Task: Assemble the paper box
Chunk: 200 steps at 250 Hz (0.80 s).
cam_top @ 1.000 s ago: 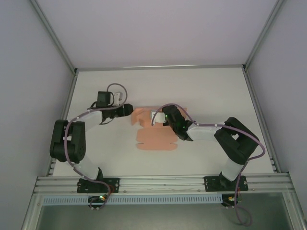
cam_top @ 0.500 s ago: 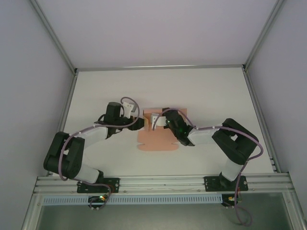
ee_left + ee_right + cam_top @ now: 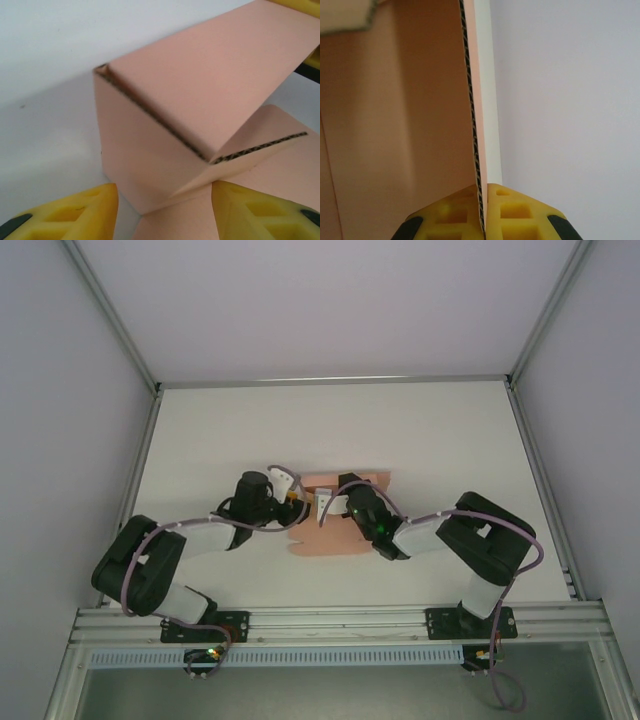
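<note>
The salmon-pink paper box (image 3: 335, 538) lies partly folded at the table's middle, between both arms. In the left wrist view one raised wall and a slanted flap of the box (image 3: 165, 100) meet at a corner, with corrugated edges showing. My left gripper (image 3: 165, 216) is open and straddles that corner; its left fingertip (image 3: 75, 215) stands apart from the card, over white table. From above, the left gripper (image 3: 297, 508) is at the box's left edge. My right gripper (image 3: 483, 217) is shut on the edge of an upright box panel (image 3: 395, 125); from above the right gripper (image 3: 323, 504) sits over the box.
The white table (image 3: 440, 440) is bounded by a metal frame (image 3: 330, 382) at the back and sides and a rail (image 3: 340, 618) at the near edge. Both arm bases are bolted to that rail. Grey walls surround the cell.
My left arm swung right and nearer, bringing its gripper to the box's left corner with the jaws narrowing. The right gripper, still clamped on the panel, shifted slightly nearer with the box.
</note>
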{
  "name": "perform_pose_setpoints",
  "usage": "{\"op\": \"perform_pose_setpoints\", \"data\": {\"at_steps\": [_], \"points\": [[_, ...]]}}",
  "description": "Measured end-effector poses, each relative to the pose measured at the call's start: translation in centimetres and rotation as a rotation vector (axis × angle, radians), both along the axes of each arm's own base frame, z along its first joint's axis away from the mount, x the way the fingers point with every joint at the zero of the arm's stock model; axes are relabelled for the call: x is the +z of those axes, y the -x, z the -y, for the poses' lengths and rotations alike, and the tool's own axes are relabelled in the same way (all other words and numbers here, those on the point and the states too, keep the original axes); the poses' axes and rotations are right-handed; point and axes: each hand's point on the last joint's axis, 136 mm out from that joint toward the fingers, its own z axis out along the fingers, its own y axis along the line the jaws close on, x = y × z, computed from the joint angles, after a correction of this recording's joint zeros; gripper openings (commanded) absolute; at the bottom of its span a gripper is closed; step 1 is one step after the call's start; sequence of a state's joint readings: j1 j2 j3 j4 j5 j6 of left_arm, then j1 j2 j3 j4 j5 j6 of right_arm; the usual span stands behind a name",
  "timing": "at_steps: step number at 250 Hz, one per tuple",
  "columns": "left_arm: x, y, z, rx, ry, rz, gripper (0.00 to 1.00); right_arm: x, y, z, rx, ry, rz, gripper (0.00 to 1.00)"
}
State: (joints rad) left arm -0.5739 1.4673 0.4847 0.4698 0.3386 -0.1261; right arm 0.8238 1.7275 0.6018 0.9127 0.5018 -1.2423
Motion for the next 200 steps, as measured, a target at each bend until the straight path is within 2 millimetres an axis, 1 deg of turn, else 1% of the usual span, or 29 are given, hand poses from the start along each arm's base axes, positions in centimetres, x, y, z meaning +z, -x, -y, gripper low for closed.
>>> {"op": "perform_pose_setpoints", "data": {"at_steps": [30,41,63,106,130,142,172,200], "points": [[-0.2,-0.5,0.3,0.0,-0.018,0.054,0.51,0.0,0.1,0.2,-0.004,0.002,-0.014,0.0],[-0.3,-0.7,0.4,0.001,-0.023,0.071,0.57,-0.1,0.2,0.3,-0.008,0.004,-0.018,0.0],[-0.5,-1.3,0.6,0.005,-0.03,0.103,0.58,-0.1,0.1,0.4,-0.019,0.01,-0.025,0.0],[-0.7,-1.5,1.2,-0.013,-0.033,0.135,0.56,-0.2,-0.1,0.4,-0.03,0.01,-0.04,0.0],[-0.8,-1.9,1.3,-0.006,-0.04,0.145,0.49,-0.2,-0.3,0.5,-0.039,0.009,-0.047,0.0],[-0.8,-2.3,1.3,0.007,-0.042,0.152,0.48,-0.2,-0.4,0.5,-0.043,0.01,-0.051,0.0],[-0.9,-3.2,1.5,0.039,-0.038,0.162,0.43,-0.2,-0.7,0.8,-0.06,0.006,-0.06,0.0],[-0.8,-4.0,1.6,0.078,-0.013,0.177,0.3,-0.2,-0.9,1.0,-0.079,0.007,-0.068,0.0]]}}
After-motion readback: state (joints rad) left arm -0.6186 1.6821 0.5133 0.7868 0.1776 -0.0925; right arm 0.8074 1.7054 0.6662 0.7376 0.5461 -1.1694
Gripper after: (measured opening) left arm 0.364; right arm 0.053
